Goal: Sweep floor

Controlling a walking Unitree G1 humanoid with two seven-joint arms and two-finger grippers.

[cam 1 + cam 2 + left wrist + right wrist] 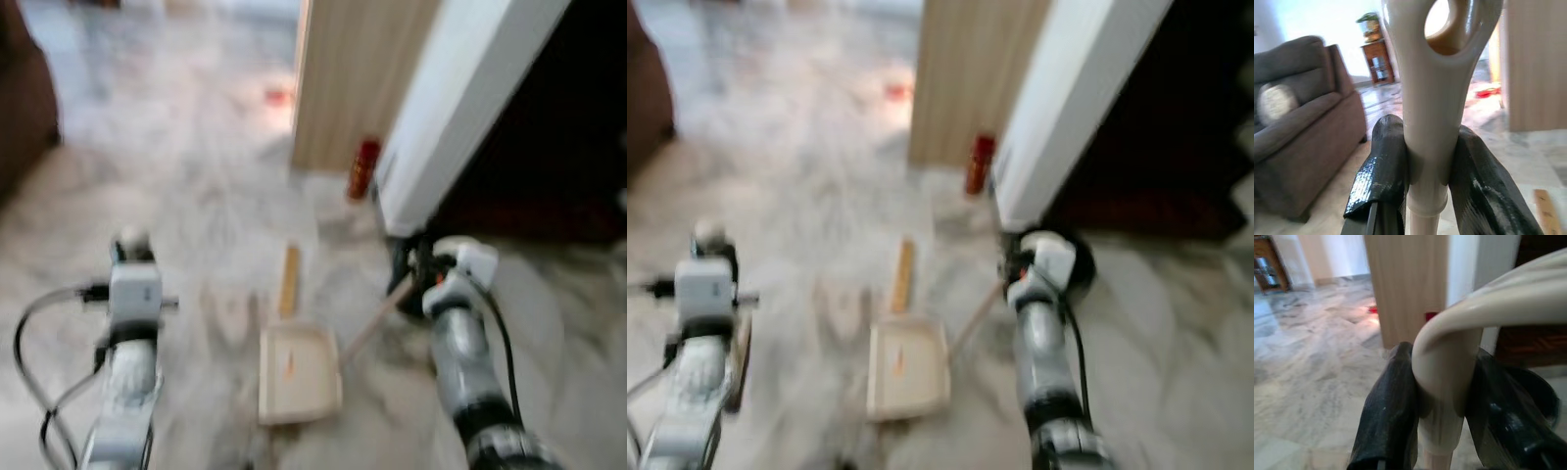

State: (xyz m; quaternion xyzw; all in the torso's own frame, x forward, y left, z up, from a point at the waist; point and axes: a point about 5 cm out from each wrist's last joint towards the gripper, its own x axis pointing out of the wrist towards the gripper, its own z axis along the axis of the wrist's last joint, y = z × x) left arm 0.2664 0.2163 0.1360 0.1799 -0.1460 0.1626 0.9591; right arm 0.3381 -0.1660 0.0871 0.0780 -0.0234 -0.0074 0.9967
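A cream dustpan (299, 377) lies on the marble floor between my arms, with a small orange scrap (289, 364) in it. Its long thin handle (375, 323) slants up to my right gripper (421, 279), which is shut on the curved cream grip (1449, 352). My left gripper (132, 245) is shut on a cream broom handle (1442, 73) with a hanging hole at its end, held upright. The black fingers (1383, 166) press the broom handle from both sides. A flat wooden strip (289, 279) lies on the floor just beyond the dustpan.
A light wooden panel (358, 69) and a white wall corner (460, 108) stand ahead to the right, with a red canister (363, 168) at their foot. Right of them is a dark area (558, 147). A brown sofa (1303, 122) sits on the left. Something red (279, 95) lies farther off.
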